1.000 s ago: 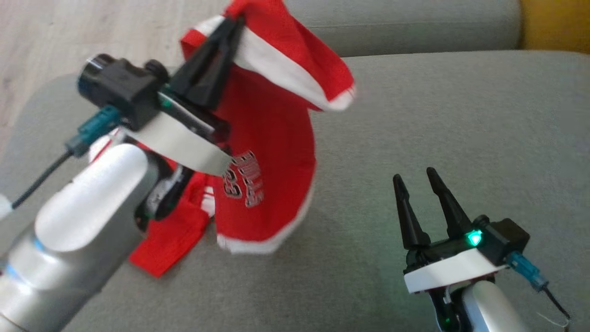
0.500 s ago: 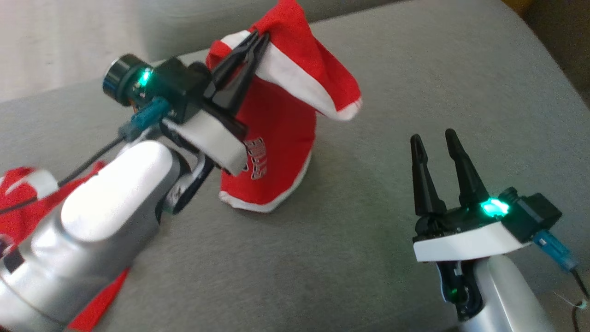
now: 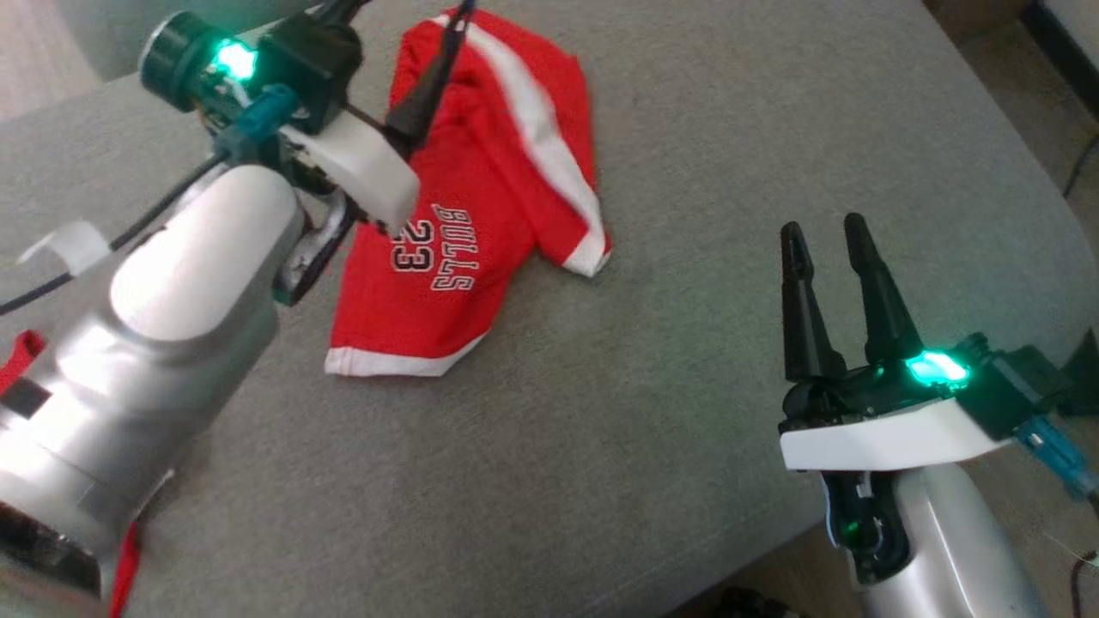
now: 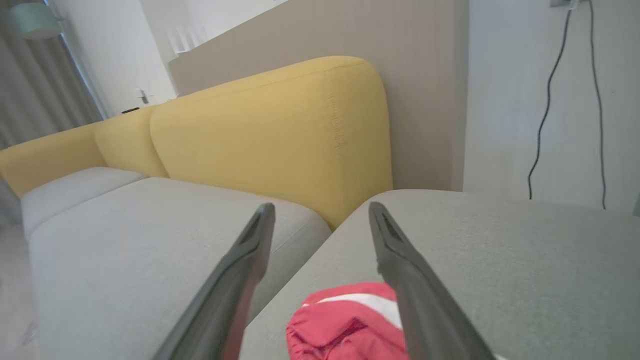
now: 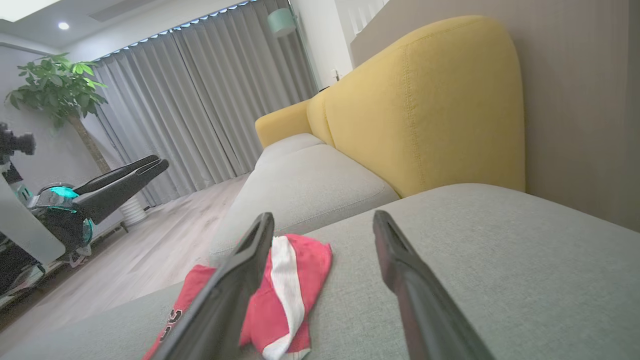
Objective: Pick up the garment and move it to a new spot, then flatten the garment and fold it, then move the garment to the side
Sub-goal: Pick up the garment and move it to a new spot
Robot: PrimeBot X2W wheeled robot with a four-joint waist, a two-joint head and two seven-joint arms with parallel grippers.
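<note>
Left gripper (image 4: 321, 209), fingers spread and empty, hovers over the far end of the red garment (image 3: 481, 215). The garment lies crumpled on the grey cushion (image 3: 670, 412), lengthwise away from the robot. Right gripper (image 3: 822, 230), also spread, waits well apart.

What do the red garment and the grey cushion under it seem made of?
The red garment looks like thin, matte jersey fabric, judging by its soft folds and printed lettering. The grey cushion is probably woven upholstery cloth, matte, with a fine flecked texture.
</note>
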